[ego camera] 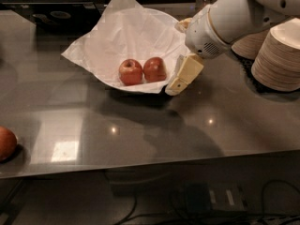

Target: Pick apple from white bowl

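Counter (140, 139) with white bowl (161, 16), claw (179, 80) beside.

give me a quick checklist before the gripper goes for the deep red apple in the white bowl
1. Apple in view and uncovered in the white bowl: ok.
2. Gripper lined up above the apple: not ok; it hangs at the bowl's right rim, beside the apple.
3. Free room around the apple: not ok; the yellowish-topped apple sits close on its left.
4. Paper sheet lies under the apple, not over it: ok.
5. Arm clear of the stacked paper bowls: cannot tell; it passes in front of them.
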### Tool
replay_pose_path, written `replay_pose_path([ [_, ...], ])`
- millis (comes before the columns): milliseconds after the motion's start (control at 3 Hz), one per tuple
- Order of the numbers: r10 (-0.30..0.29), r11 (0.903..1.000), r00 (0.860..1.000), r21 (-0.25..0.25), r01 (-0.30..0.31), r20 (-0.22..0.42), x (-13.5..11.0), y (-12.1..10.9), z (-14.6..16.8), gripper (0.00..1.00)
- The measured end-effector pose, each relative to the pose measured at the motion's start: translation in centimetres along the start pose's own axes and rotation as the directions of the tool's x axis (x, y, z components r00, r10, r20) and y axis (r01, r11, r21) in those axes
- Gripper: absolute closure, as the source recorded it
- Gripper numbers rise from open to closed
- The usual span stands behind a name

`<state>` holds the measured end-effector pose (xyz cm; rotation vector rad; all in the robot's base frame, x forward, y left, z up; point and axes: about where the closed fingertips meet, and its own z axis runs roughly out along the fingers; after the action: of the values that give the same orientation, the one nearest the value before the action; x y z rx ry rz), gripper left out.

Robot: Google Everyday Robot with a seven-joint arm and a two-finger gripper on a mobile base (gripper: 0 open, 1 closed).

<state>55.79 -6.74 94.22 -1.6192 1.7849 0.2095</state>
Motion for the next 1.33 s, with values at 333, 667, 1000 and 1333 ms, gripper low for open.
replay_pose_path([
  [333,0.046,0.9986,0.997,-0.029,-0.044,0.063,0.4,-1.5,1.4,0.16],
  [667,0.067,0.9967,0.992,-0.053,-0.062,0.106,0.3,-2.6,2.0,0.15],
  [1000,0.075,0.9948,0.988,-0.079,-0.065,0.132,0.0,-3.4,2.8,0.14],
  [1333,0.084,0.9923,0.987,-0.102,-0.07,0.14,0.0,-3.7,3.6,0.14],
])
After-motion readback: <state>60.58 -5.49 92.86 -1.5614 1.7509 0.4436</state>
